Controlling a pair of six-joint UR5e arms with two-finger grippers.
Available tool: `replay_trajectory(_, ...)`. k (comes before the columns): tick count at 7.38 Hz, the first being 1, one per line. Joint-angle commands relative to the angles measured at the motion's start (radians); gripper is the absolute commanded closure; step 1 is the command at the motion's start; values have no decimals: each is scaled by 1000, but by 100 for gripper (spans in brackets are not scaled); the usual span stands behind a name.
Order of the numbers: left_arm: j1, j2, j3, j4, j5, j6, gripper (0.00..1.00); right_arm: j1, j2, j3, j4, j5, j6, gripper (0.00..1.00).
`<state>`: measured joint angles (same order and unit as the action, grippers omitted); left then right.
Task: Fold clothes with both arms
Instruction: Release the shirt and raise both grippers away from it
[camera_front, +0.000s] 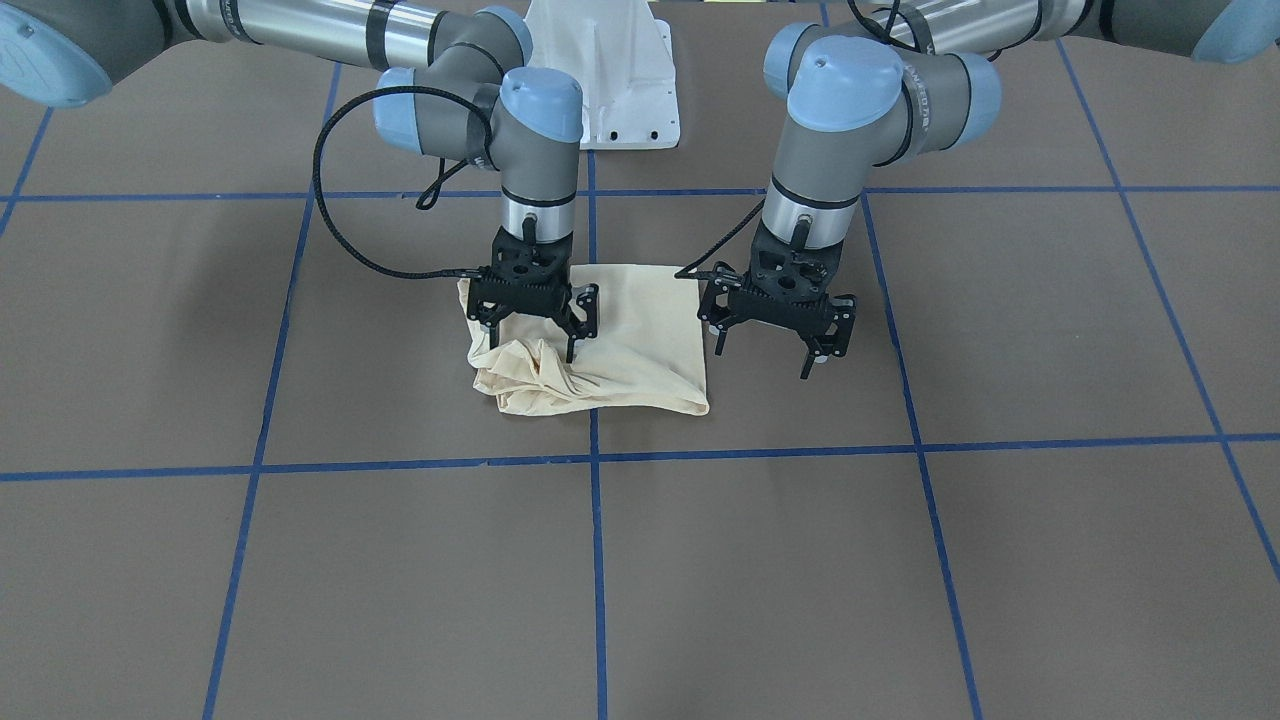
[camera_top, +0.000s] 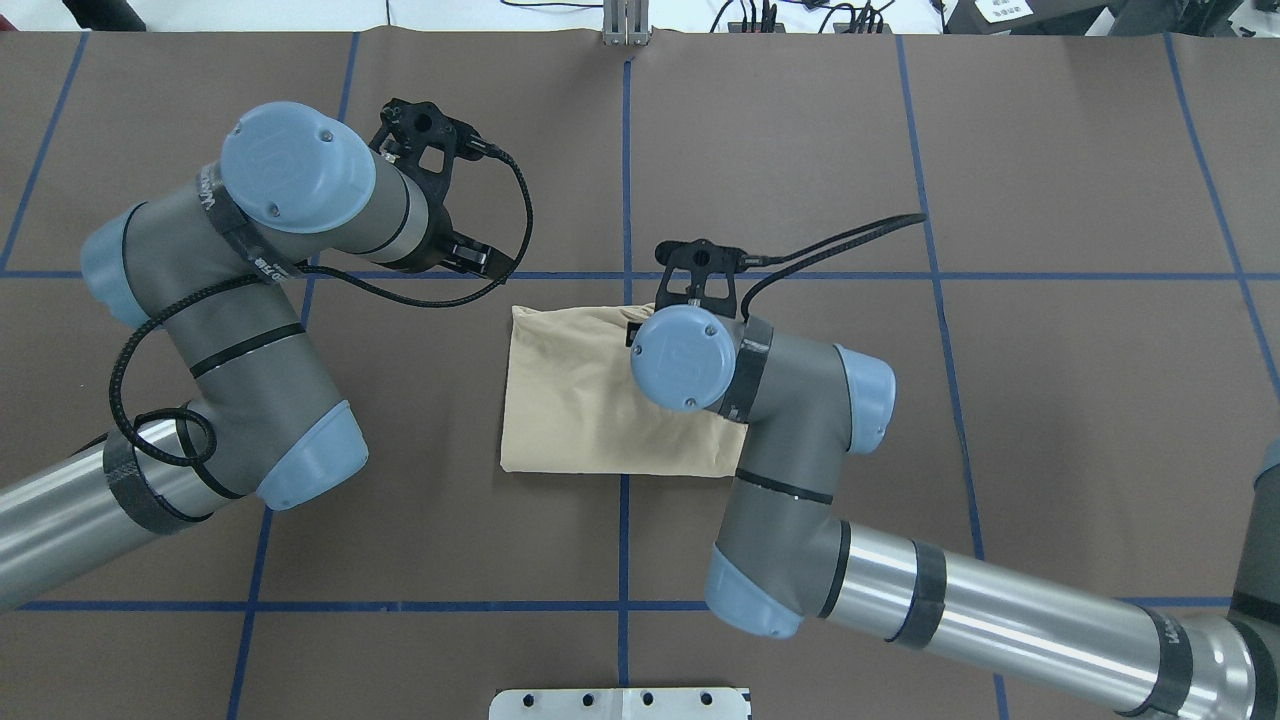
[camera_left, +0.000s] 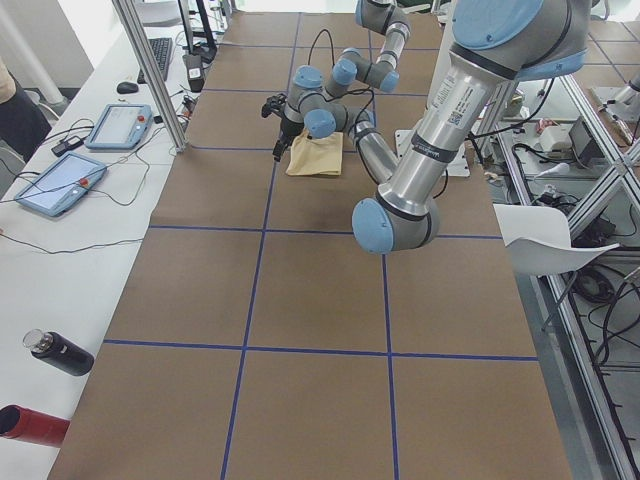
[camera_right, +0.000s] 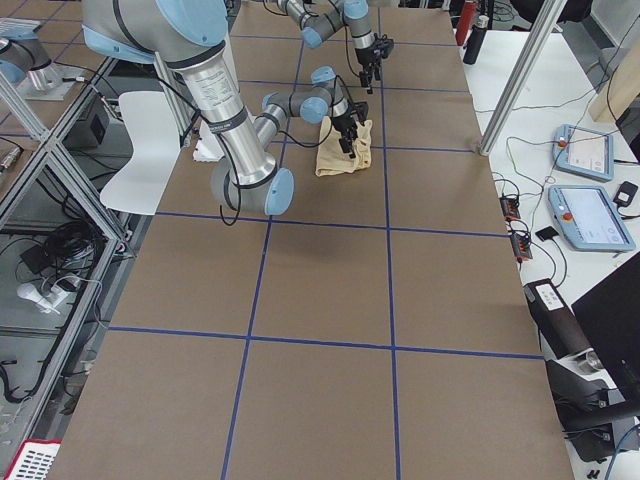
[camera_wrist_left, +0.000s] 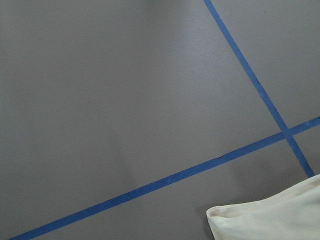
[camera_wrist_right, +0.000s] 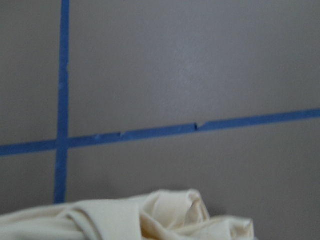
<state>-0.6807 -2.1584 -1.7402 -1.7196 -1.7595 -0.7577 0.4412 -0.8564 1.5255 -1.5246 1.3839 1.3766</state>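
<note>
t-shirt (camera_front: 640, 345) lies mid-bench (camera_front: 950, 580), folded down to a rough square over a blue tape line (camera_front: 597, 560). plain cream side up, print hidden. sides below are the robot's own. the near edge and left side lie flat, and the far right corner is bunched into loose ridges (sleeve or hem, can't tell).

right hand (camera_front: 532, 348) points down at a tilt on that bunch, fingers spread, tips at the cloth, nothing pinched that i can see. left hand (camera_front: 772, 358) hangs just off the shirt's left edge, fingers spread too, holding nothing.

handling: looks like thin knit, light and limp, so it should sag from any 1 grip point. layers will likely slide apart unless pinched together. best hold is 2 corners of the same edge, 1 per hand, through the full stack. flatten the bunched corner first or the next fold traps the wrinkle.
</note>
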Motion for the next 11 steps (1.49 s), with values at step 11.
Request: replay_trajectory(11,-57,179,-220,1,-9,15,0,515,-465,230,231,604,-714,0)
